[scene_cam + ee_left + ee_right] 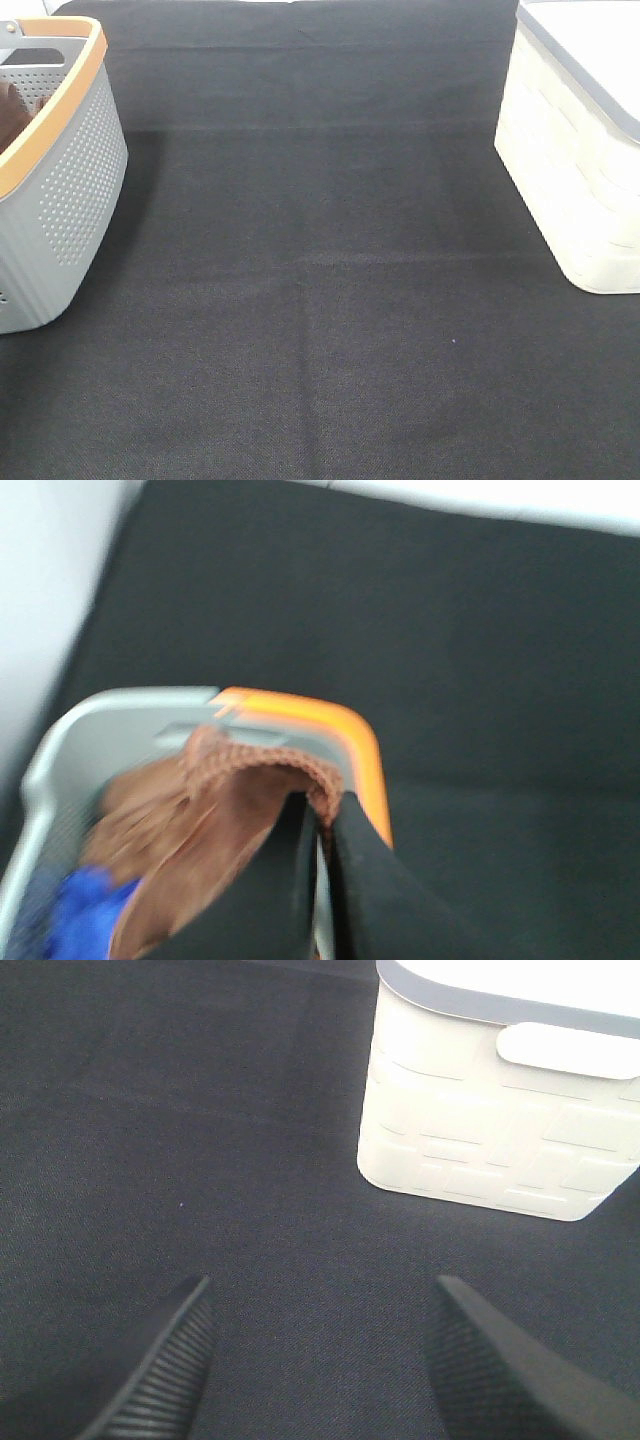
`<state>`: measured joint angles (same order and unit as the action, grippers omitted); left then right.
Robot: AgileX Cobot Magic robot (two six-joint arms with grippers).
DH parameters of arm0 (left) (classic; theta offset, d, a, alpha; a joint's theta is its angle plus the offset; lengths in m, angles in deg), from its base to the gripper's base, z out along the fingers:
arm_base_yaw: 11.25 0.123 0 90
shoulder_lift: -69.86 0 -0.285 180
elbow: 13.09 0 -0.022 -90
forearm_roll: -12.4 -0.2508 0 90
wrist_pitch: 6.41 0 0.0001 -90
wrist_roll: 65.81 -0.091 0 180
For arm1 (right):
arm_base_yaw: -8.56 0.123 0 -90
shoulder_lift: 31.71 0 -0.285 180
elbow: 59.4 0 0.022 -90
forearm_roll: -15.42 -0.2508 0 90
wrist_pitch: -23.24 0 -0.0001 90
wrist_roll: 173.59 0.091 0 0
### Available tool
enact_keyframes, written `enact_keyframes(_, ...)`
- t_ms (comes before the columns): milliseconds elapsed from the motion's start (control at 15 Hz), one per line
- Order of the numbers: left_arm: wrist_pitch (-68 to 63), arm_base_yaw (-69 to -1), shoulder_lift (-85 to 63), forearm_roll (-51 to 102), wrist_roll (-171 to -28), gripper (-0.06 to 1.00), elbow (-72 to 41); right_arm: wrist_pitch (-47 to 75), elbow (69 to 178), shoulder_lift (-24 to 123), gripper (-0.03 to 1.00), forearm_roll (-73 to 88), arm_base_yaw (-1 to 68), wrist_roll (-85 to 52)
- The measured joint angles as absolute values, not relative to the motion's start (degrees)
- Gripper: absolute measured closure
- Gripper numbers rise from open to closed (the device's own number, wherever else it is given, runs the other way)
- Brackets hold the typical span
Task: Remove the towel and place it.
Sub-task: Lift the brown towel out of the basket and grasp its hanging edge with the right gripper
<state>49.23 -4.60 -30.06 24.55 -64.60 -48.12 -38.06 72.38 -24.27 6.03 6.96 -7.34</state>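
Although the left wrist view is blurred, the towel [225, 830] is seen bunched at the tips of the left gripper [325, 808]. The jaws are pressed almost together, and the stitched hem appears to be pinched between them. The cloth is draped from that pinch down into the basket [120, 705], beside the orange part of the rim. A blue thing [85, 915] is seen lower in the same basket, just beside the towel; what it is cannot be told through the blur. In the high view only a sliver of brown is shown inside the basket at the left edge of the mat [320, 300], and the basket itself is cut off by the frame. Neither arm is caught in that view. The right gripper [322, 1295] is held over bare mat with its jaws spread wide and nothing between them. A white bin [480, 1130] with a grey-edged lid is placed ahead of it, well apart from the basket. Its contents are hidden by the lid, and its far side is cut off in both views.
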Motion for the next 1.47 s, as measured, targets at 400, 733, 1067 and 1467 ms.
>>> enact_keyframes(400, 40.75, -4.72, -27.48, 58.12, -80.65, 0.92, -48.12, -35.08, 72.38, -24.32, 0.37, -1.14, 6.96, -4.30)
enact_keyframes(733, 36.11, -9.82, -27.48, 69.81, -88.32, 0.92, -48.12, -24.31, 72.83, -21.46, 0.38, -16.78, 6.96, -6.82)
enact_keyframes(1067, 32.27, -22.60, -27.65, 70.27, -93.19, 0.92, -48.12, -21.27, 75.07, -0.03, 0.45, -48.40, 11.37, -44.35)
enact_keyframes(1467, 31.41, -32.62, -28.46, 70.10, -93.88, 0.92, -48.12, -18.87, 89.91, 28.16, 0.52, -47.60, 24.15, -56.67)
